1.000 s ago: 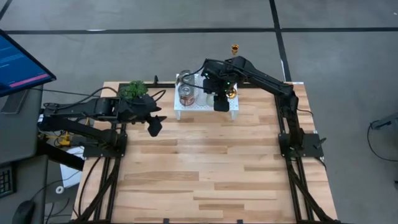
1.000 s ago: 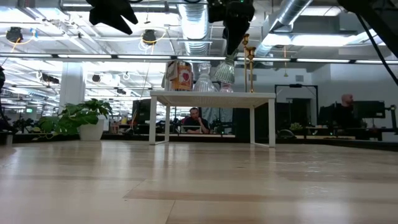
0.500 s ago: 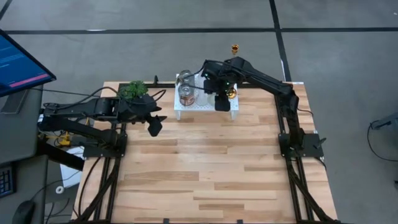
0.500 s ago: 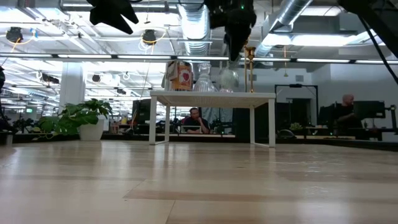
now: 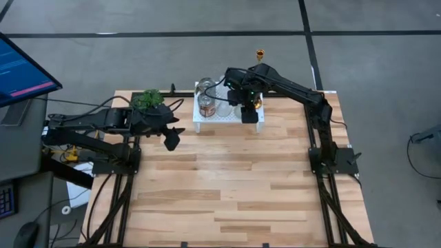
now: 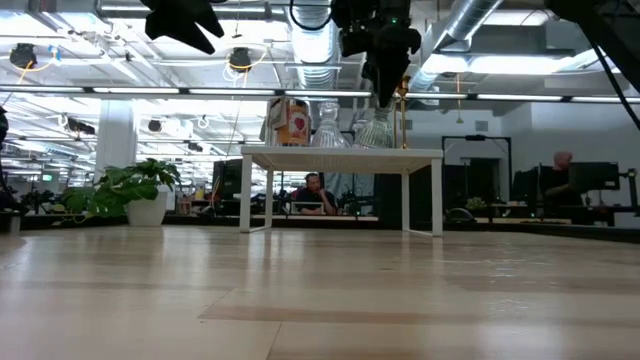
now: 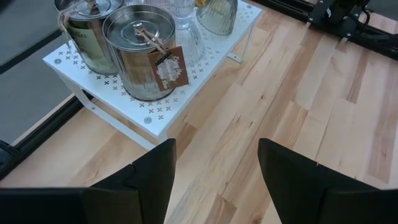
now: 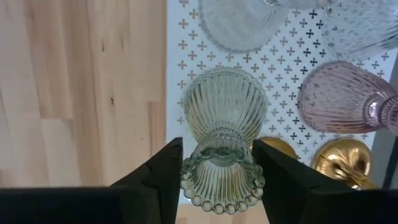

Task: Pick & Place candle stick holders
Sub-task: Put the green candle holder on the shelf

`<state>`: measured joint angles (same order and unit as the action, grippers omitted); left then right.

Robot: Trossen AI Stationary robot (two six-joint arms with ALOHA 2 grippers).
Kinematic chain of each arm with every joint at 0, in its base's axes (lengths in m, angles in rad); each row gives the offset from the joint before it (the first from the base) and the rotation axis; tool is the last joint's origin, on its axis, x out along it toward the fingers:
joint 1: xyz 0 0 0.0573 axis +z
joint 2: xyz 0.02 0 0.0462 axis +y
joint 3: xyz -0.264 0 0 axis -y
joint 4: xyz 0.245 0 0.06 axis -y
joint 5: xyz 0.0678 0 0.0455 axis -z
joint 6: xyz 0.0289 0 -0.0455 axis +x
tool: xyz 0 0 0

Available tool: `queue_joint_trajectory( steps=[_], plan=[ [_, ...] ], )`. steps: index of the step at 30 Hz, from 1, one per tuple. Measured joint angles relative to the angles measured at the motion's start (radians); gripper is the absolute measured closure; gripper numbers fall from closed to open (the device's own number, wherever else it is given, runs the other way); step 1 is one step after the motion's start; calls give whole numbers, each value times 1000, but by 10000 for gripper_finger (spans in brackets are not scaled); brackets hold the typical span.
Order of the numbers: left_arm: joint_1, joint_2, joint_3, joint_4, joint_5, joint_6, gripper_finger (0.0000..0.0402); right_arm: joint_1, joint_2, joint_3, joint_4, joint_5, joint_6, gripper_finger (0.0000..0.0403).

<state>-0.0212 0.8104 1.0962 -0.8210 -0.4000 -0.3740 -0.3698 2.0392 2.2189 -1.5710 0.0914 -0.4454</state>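
My right gripper (image 5: pixel 249 112) is over the right part of the white shelf (image 5: pixel 207 122) at the table's far edge, shut on a pale green ribbed glass vase (image 8: pixel 222 118). Two shiny gold candle stick holders stand on the shelf just beyond it: one shows fully (image 8: pixel 339 163), the other (image 8: pixel 278 147) is partly behind a finger. The tall gold holder's stem (image 6: pixel 403 110) rises on the shelf's right end, and its top shows in the high view (image 5: pixel 260 54). My left gripper (image 5: pixel 170 140) is open and empty, above the table left of the shelf. My right gripper pinches the green vase's narrow neck (image 8: pixel 219 154), just under the beaded rim, between its two fingers. The fingers come from above, pointing down. The vase stands upright with its wide base (image 6: pixel 377 138) on the shelf top.
A pink glass vase (image 8: pixel 343 96) and clear glass vases (image 8: pixel 239 22) crowd the shelf beside the green one. Two glass jars with metal lids stand on the shelf's left part. A small green plant (image 5: pixel 147 100) is at the table's far left. A monitor (image 5: pixel 21 69) stands left of the table.
My right gripper has gone down and toward the table's right edge with the green vase. The vase hung tilted and clear of the shelf; now it is upright with its base on the shelf top, nearer the tall gold holder.
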Motion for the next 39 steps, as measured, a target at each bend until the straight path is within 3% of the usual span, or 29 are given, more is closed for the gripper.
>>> queue_joint_trajectory(
  steps=[3,9,13,23,32,37,39],
  plan=[
    [0,0,0,3,0,0,174,0,1,0,0,16,-8,241],
    [0,0,0,8,0,2,174,1,4,-1,0,42,-8,179],
    [0,0,0,11,0,2,174,0,4,-1,6,45,-2,162],
    [0,0,0,15,0,3,174,1,4,-1,121,120,-60,170],
    [0,0,0,18,0,3,174,21,4,3,249,123,-78,173],
    [0,0,0,18,-15,4,174,69,3,127,218,124,-72,173],
    [0,0,0,18,-20,16,174,97,-33,118,240,141,-69,173]
  ],
)
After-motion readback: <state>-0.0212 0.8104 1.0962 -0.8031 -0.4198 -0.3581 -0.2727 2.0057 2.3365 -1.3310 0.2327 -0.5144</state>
